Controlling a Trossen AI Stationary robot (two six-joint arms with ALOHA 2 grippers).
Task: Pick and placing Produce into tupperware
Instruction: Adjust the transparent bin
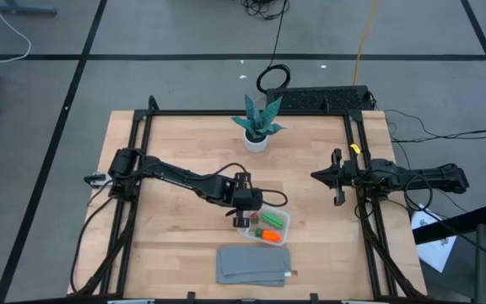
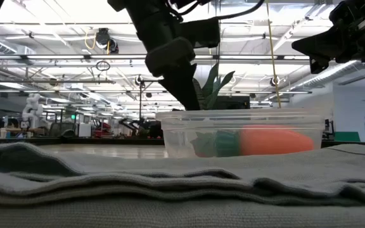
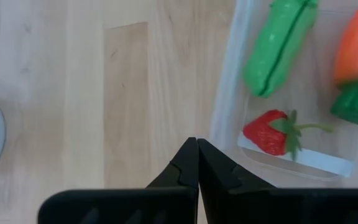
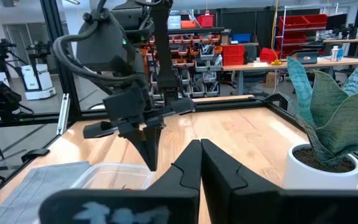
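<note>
Left claw [image 1: 241,221] hangs low over the desk [image 1: 184,160], fingers pressed together tip to tip, nothing between them. It sits just outside the near wall of the clear tupperware [image 1: 271,225]; the wrist view shows the closed tips [image 3: 197,163] above bare wood, right beside the box's edge. All three produce pieces lie inside the box, on the far side of that wall from the claw: the strawberry [image 3: 271,132] closest to the tips, the green elongated piece [image 3: 275,46] farther along the same wall, the orange carrot [image 3: 357,56] with its green top deepest in, toward the opposite wall. Low view shows the carrot [image 2: 271,140] lying flat on the box floor. A grey folded cloth [image 1: 255,265] lies on the desk just in front of the box. Right claw [image 1: 337,177] is parked well apart at the desk's right rail, fingers closed, holding nothing. Potted teal plant [image 1: 258,125] stands at the far edge.
</note>
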